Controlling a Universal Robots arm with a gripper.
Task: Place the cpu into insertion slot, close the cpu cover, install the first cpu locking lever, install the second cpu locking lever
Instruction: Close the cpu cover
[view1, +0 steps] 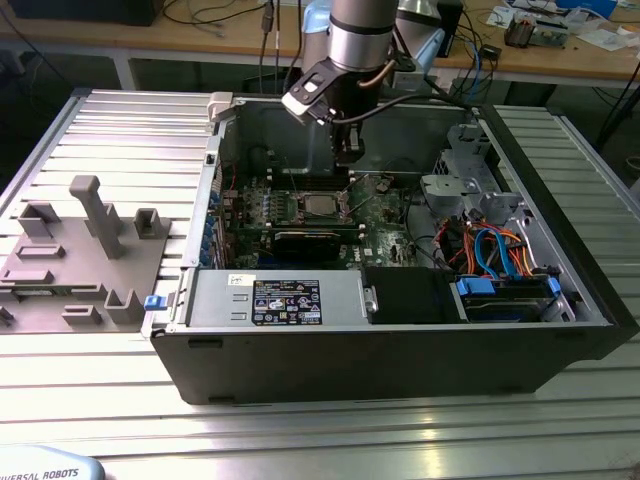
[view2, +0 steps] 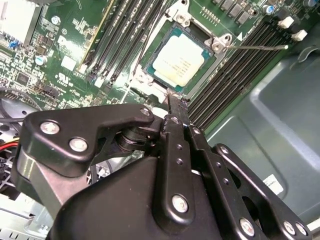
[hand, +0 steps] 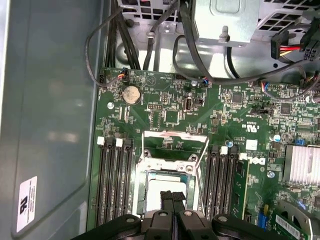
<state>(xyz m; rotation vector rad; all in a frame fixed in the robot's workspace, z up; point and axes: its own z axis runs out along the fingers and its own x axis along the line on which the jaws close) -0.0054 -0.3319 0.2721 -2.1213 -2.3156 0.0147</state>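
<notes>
I am working over a ribbed aluminium counter that is carrying an open computer case lying on its side. A grey plastic fixture is sitting to the exterior view's left, and a wooden bench strewn with cables is running along behind. My end effector is hanging inside the case with its fingers pressed together on nothing, the tips just over the near edge of the insertion slot. The cpu is lying flat in that slot, silvery top facing up at me. It is square, so it has no long axis, and its edges are running parallel to the memory slots on either side.
</notes>
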